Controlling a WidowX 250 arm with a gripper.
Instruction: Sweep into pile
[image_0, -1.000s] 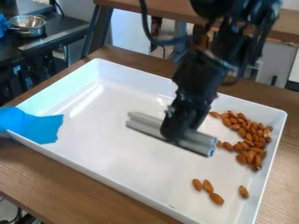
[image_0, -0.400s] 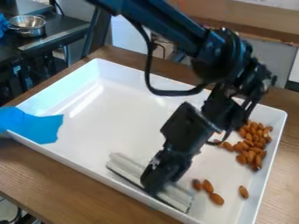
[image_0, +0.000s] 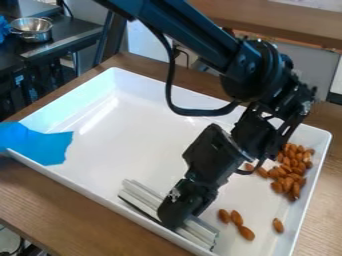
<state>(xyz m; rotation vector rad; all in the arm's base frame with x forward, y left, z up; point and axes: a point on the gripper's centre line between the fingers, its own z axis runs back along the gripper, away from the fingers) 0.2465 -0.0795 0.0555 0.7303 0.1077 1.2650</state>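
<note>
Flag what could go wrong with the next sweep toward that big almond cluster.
The gray bar in the gripper lies along the tray's near wall, so it might catch or nudge the tray. Three loose almonds sit just past the bar's right end, and a single almond lies farther right; a stroke could miss or scatter them. The arm's looped cable hangs over the tray and could possibly snag.

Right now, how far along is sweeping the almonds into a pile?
Looks mostly done: most almonds bunch along one side of the tray. In hand: the pincer has the grey bar near the front wall. Left: three almonds and a lone one outside the bunch.
</note>
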